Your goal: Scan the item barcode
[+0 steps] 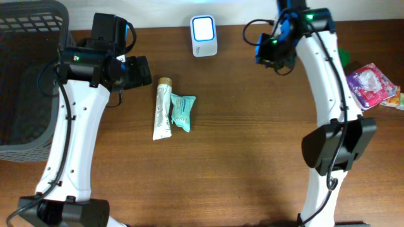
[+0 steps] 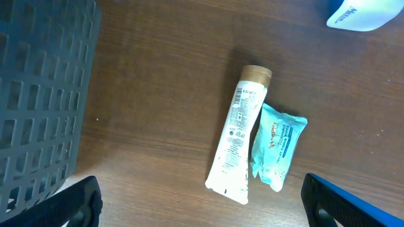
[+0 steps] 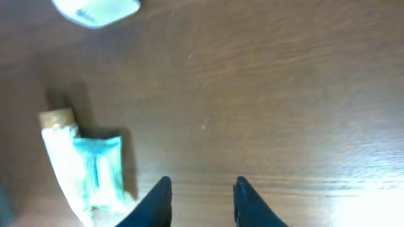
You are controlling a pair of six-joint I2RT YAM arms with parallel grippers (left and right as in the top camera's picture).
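Observation:
A white tube with a tan cap [image 1: 163,108] lies flat on the wooden table, cap toward the back. A teal packet [image 1: 182,112] rests against its right side. The tube [image 2: 237,142] shows small print on its upper face, with the packet [image 2: 278,145] beside it. A white scanner [image 1: 204,35] with a lit screen stands at the back centre. My left gripper [image 2: 199,183] is wide open above the table, just left of the tube, holding nothing. My right gripper [image 3: 202,183] hovers right of the scanner, its jaws apart and empty. The tube [image 3: 63,157] and packet [image 3: 98,167] lie at lower left in the right wrist view.
A dark grey mesh basket [image 1: 25,75] fills the left edge of the table. Colourful packets [image 1: 372,85] lie at the far right edge. The scanner's corner [image 2: 363,16] shows at the top right of the left wrist view.

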